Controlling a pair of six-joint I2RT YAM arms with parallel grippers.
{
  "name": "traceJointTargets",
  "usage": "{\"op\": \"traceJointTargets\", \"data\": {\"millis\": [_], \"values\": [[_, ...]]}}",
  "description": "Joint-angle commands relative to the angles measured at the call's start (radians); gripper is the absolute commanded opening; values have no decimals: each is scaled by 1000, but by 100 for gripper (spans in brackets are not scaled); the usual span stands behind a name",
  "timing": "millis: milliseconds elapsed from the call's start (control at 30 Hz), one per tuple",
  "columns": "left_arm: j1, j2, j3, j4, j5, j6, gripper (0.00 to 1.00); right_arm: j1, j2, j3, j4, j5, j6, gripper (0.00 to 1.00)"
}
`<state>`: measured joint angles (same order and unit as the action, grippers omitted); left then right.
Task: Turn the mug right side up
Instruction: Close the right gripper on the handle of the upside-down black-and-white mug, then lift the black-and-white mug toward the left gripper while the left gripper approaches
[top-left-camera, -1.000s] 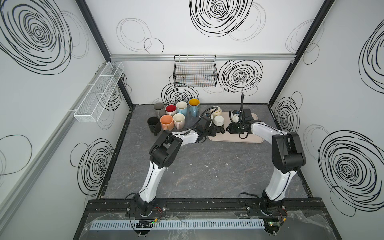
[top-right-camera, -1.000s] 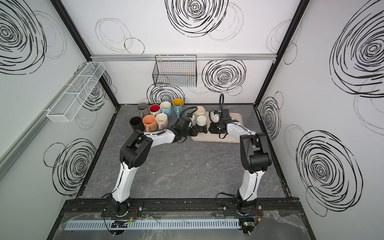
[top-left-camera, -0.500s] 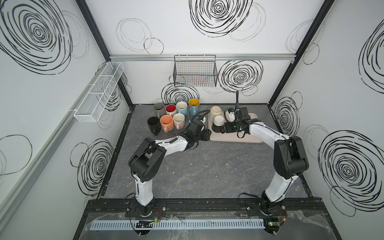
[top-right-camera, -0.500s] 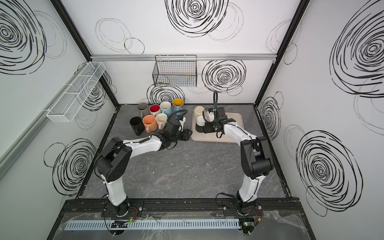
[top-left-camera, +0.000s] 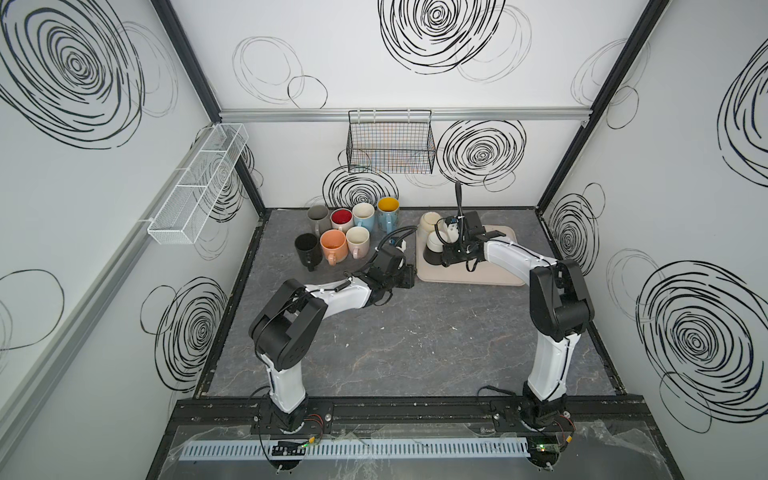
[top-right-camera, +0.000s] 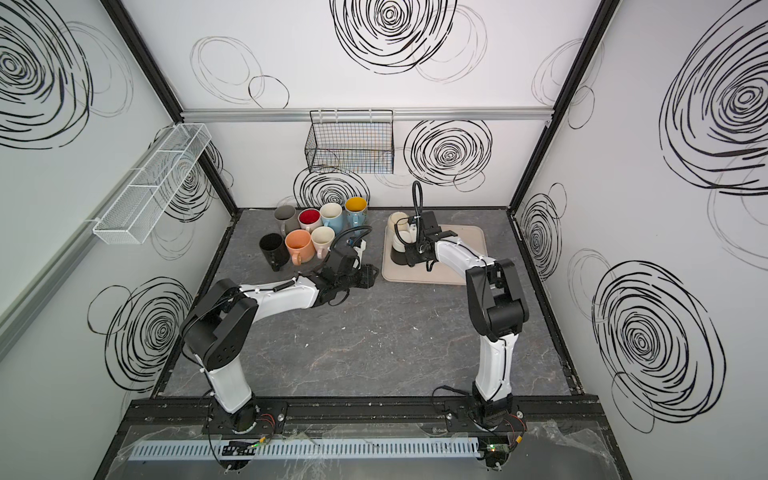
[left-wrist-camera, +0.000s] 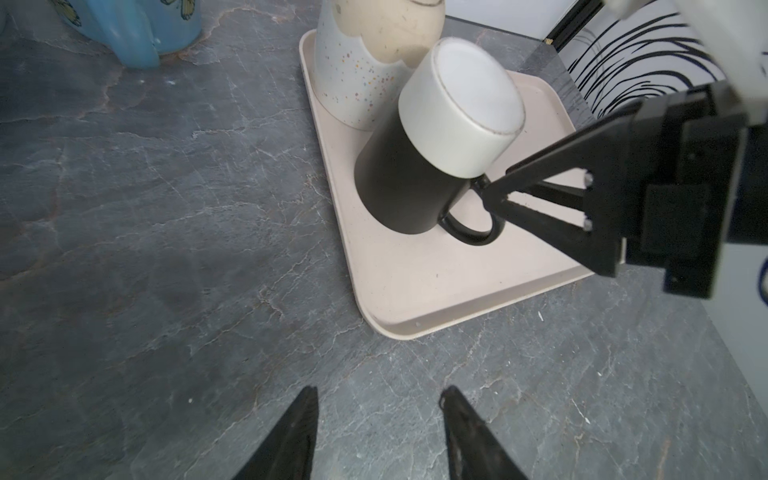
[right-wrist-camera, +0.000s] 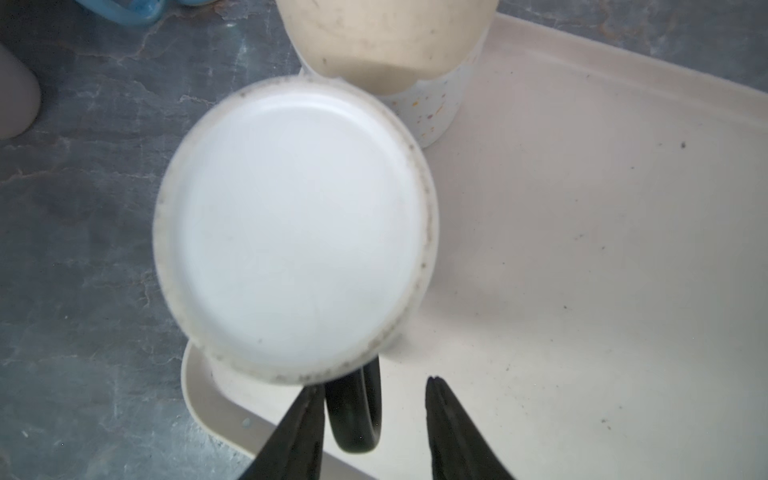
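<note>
In both top views the left gripper (top-left-camera: 409, 276) hangs low over the table (top-left-camera: 415, 340) at centre frame, just beside the left edge of the tray (top-left-camera: 478, 276), jaws spread and empty. On the tray's left part the mug (top-left-camera: 434, 246) stands mouth down, white base up, black below. The right gripper (right-wrist-camera: 372, 383) straddles its handle (right-wrist-camera: 353, 415), jaws parted: one finger touches it, the other stands clear. A speckled mug (left-wrist-camera: 357, 83) stands just behind. Seven cups (top-left-camera: 345, 237) cluster upper left of centre
</note>
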<state>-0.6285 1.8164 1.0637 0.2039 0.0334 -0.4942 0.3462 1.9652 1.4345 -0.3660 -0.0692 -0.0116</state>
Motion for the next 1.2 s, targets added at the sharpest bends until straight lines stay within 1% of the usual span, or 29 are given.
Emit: {"op": "traceJointTargets", "data": {"millis": [0,167,300,367,500,567,767,833,1067,1167], "values": [[-12,-42,-19,17,-32,10,52,11,31,40,-45,47,-25,37],[-16,-28,-15,24,-23,3,52,26,48,46,-59,98,-36,19],[-17,-25,-2,18,-18,8,52,34,21,11,-37,132,-42,4],[-19,-29,-5,22,-18,8,52,34,-8,-14,-19,135,-40,0],[-25,-41,-22,40,-15,1,52,30,-78,-83,44,126,-14,0],[-26,-48,-36,60,-16,-8,52,21,-111,-122,84,103,9,0],[-27,-67,-72,119,-1,-33,52,-42,-199,-240,227,-70,133,0],[-25,-77,-84,142,9,-43,52,-60,-227,-279,280,-112,173,0],[-1,-119,-164,303,76,-119,55,-101,-331,-415,477,-239,309,0],[9,-132,-172,357,103,-144,56,-121,-364,-459,558,-330,365,0]]}}
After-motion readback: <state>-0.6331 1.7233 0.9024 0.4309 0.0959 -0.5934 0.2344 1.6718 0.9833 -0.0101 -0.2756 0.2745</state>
